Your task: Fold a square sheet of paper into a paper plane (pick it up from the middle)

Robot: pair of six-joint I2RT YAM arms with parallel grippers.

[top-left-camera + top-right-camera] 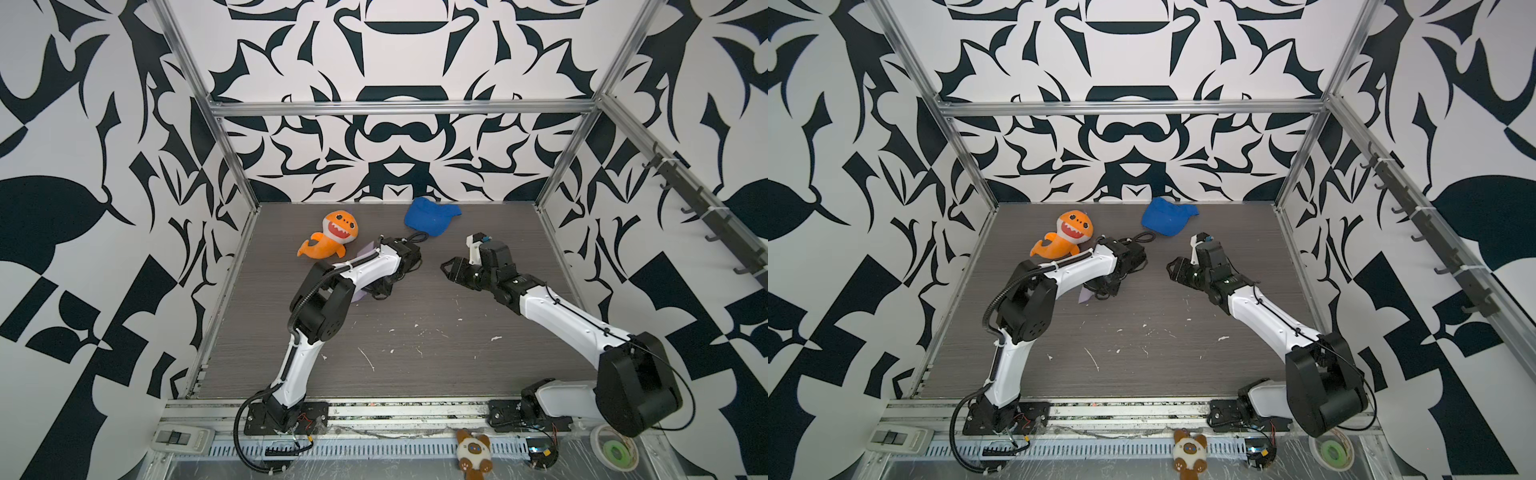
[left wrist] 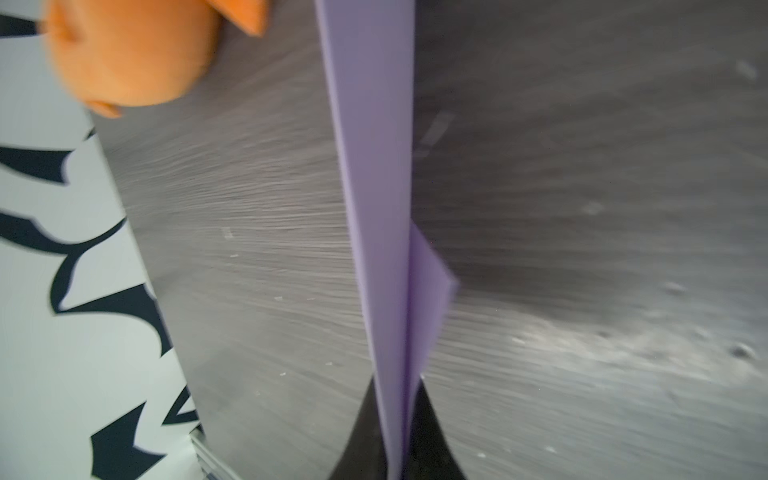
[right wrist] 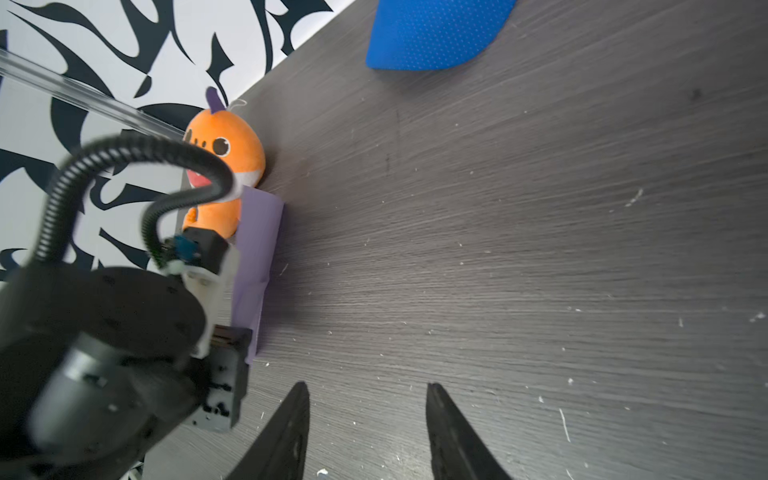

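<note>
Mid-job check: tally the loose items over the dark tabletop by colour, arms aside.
Orange: 1 (plush shark)
Blue: 1 (fabric cap)
Lavender: 1 (folded paper)
Total: 3

My dark wood-grain table is flecked with white specks. An orange plush shark lies at its far left, and a blue fabric cap sits by the back wall. Black-and-white patterned walls surround me. Past the front rail I see a small brown-and-cream plush toy, a tape roll and a white switch box.
</note>
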